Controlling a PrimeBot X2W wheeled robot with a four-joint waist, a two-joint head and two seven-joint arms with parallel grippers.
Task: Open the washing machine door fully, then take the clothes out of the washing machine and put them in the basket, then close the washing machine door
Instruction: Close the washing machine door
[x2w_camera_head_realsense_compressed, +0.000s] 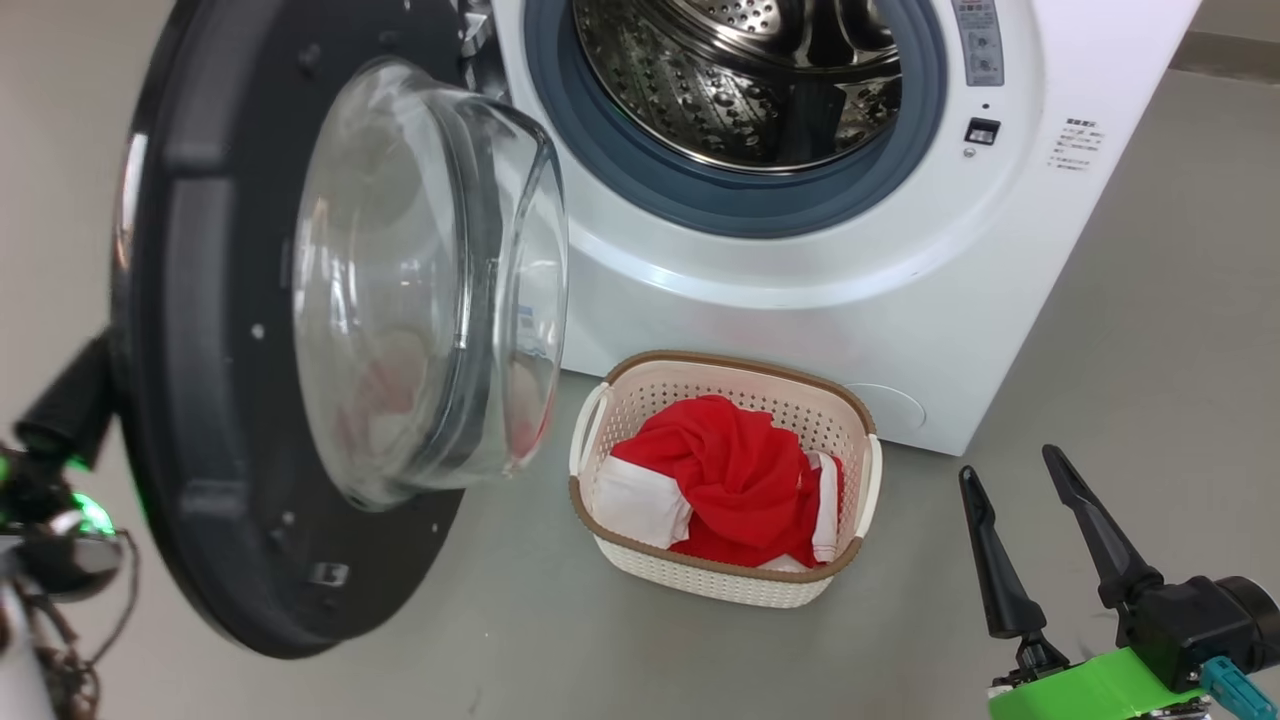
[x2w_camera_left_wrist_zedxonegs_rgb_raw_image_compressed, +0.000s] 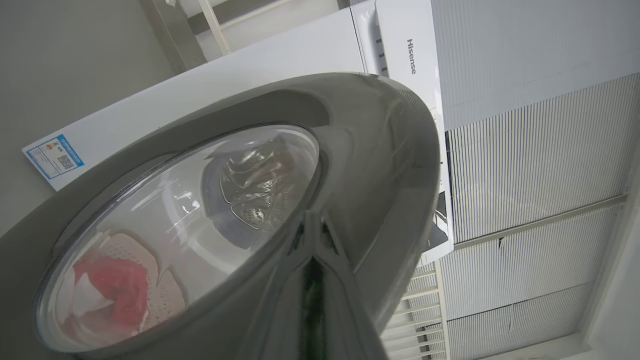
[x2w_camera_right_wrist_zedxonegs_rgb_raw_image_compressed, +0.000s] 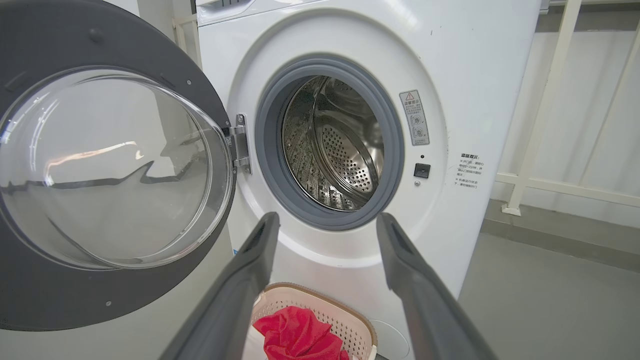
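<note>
Clothes (x2w_camera_head_realsense_compressed: 730, 470) lie in the basket (x2w_camera_head_realsense_compressed: 720, 362) before the washing machine (x2w_camera_head_realsense_compressed: 800, 300); door-closing step in hand.
Left gripper (x2w_camera_left_wrist_zedxonegs_rgb_raw_image_compressed: 311, 260) closed behind the washing machine door (x2w_camera_head_realsense_compressed: 200, 400); right gripper (x2w_camera_head_realsense_compressed: 1010, 465) spread, empty; next, push door home.

Laundry corner: washing machine (x2w_camera_head_realsense_compressed: 800, 290), basket (x2w_camera_head_realsense_compressed: 722, 361), grey floor (x2w_camera_head_realsense_compressed: 1150, 340).

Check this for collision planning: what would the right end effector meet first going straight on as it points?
Probably the washing machine: the open right end effector aims at the lower part of its grey rubber ring, though depth is unclear.
</note>
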